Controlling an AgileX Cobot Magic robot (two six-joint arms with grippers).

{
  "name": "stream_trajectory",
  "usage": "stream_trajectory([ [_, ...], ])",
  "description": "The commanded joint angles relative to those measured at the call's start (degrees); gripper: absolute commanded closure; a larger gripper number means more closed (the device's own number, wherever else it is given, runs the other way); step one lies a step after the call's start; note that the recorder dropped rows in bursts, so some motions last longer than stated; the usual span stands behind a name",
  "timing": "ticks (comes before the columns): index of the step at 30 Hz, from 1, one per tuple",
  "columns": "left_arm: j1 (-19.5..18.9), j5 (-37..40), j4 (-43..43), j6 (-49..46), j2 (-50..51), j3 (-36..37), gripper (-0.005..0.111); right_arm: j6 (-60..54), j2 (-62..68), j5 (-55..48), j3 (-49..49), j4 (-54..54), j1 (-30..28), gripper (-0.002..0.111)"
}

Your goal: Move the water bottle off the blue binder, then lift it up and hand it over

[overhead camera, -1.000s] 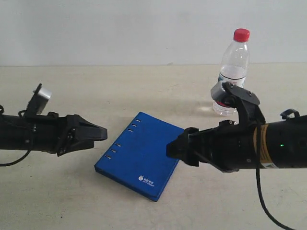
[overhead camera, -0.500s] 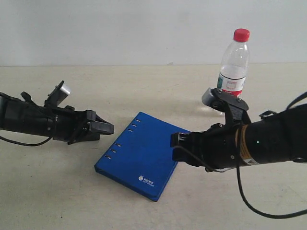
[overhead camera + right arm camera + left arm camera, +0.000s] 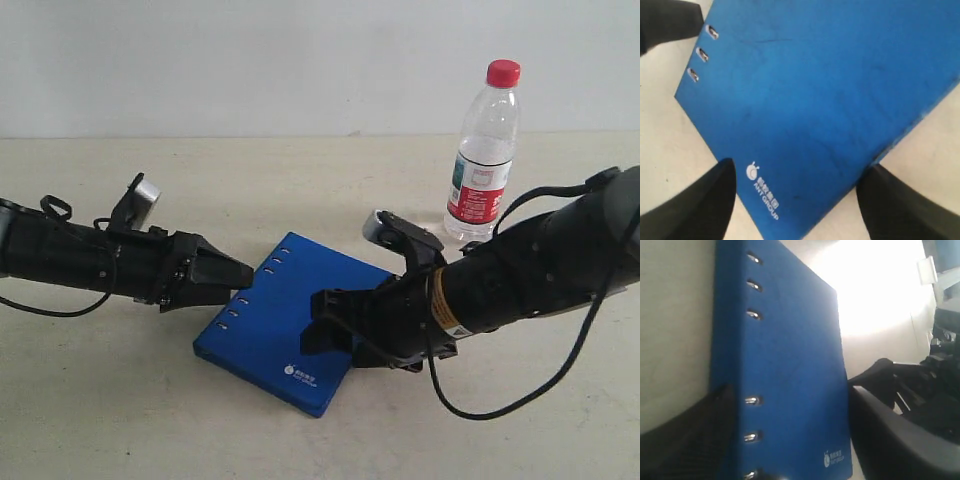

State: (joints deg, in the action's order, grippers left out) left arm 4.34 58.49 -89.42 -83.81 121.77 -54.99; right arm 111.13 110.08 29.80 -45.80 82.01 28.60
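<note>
The water bottle (image 3: pixel 484 150), clear with a red cap and red-and-white label, stands upright on the table at the back right, apart from the binder and from both grippers. The blue binder (image 3: pixel 270 330) lies flat on the table in the middle. My left gripper (image 3: pixel 240 275) is at the binder's spine edge. In the left wrist view it (image 3: pixel 790 440) is open, its dark fingers on either side of the binder (image 3: pixel 790 365). My right gripper (image 3: pixel 322 322) is low over the binder's near right edge. It (image 3: pixel 797 200) is open around the binder's (image 3: pixel 830 90) logo corner.
The pale table (image 3: pixel 120 420) runs back to a white wall (image 3: pixel 250 60). Black cables trail from both arms. In the left wrist view the other arm's gripper (image 3: pixel 935 385) shows just past the binder's far edge.
Both arms have closed in on the binder. The left gripper moved right to its spine edge. The right gripper dropped and moved left over its near right edge. The bottle stayed put.
</note>
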Motion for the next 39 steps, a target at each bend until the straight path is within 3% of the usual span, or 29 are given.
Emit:
stream_trajectory([
  [1, 0.36, 4.88, 0.54, 0.31, -0.19, -0.01, 0.046, -6.13, 4.44, 12.88, -3.63, 0.97, -0.02, 0.043],
  [5, 0.36, 4.11, 0.54, 0.31, -0.19, -0.01, 0.046, -14.02, 4.34, 26.75, -4.3, -2.3, -0.02, 0.043],
  [8, 0.25, 4.0, 0.54, 0.2, -0.19, -0.01, 0.046, -18.0, 4.34, 31.34, -4.3, -2.94, -0.02, 0.043],
  [20, 0.25, 3.43, 1.45, -0.24, -0.19, -0.01, 0.046, -17.93, 4.45, 15.87, -4.3, -8.51, -0.02, 0.044],
  [23, 0.25, 3.33, 1.45, -1.75, -0.19, -0.01, 0.046, -18.96, 4.45, 15.72, -4.3, -10.69, -0.02, 0.06],
  [28, 0.25, 0.46, 0.34, -4.24, -0.19, -0.01, 0.046, -18.71, 4.45, 11.33, -4.3, -12.28, -0.02, 0.108],
  [39, 0.25, -9.42, 0.74, -9.68, -0.19, -0.14, 0.046, -23.77, 4.34, 11.04, -4.3, 1.55, -0.02, 0.108],
])
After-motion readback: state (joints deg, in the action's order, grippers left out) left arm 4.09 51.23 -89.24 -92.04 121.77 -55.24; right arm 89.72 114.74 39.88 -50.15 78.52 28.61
